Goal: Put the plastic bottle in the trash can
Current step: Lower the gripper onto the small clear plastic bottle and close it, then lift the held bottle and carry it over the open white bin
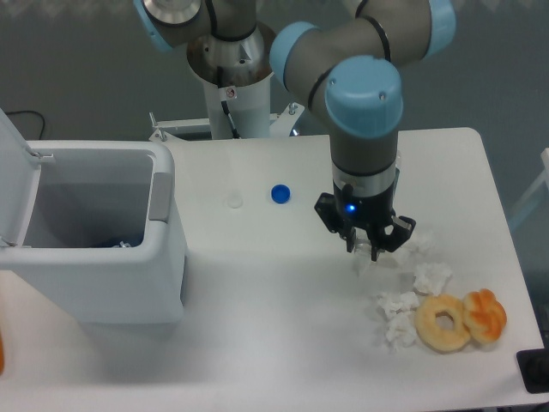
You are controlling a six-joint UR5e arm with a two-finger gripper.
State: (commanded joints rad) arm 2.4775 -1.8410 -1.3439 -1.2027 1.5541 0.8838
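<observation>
My gripper [362, 249] hangs fingers-down over the right middle of the table, just left of the tissues. Its jaws stand close together, and a faint see-through shape, the plastic bottle [364, 263], shows between and just below the fingertips; its outline is hard to make out. The trash can [165, 257], a large white bin with a grey latch plate [160, 197], stands at the table's left edge, far left of the gripper. Its lid [15, 172] is swung up and the bin is open.
A small blue cap [280, 194] and a small clear ring [234, 201] lie between bin and gripper. Crumpled white tissues [432, 276] lie right of the gripper, with a beige ring-shaped pastry [443, 322] and an orange one [485, 314] near the front right corner.
</observation>
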